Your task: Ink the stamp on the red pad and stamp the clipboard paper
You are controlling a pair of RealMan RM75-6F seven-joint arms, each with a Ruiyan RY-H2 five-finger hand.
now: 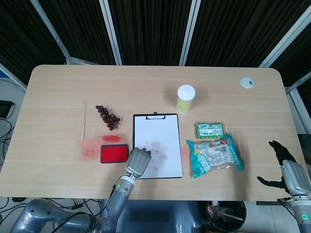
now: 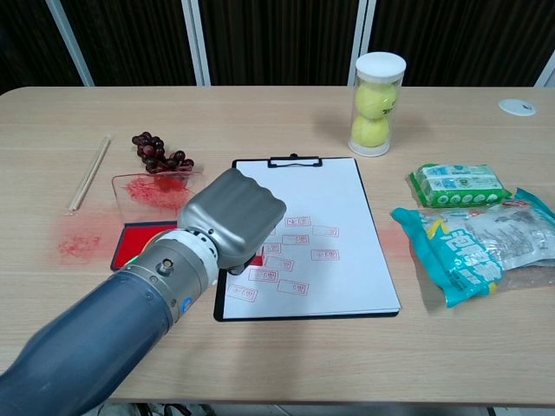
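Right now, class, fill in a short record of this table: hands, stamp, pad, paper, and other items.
left hand: fingers curled, over the clipboard's left edge
stamp: only a red bit shows under the left hand
right hand: fingers spread, over the table's right end
red pad: left of the clipboard
clipboard paper: several red stamp marks on lower half
other items: grapes, tennis ball tube, snack bags
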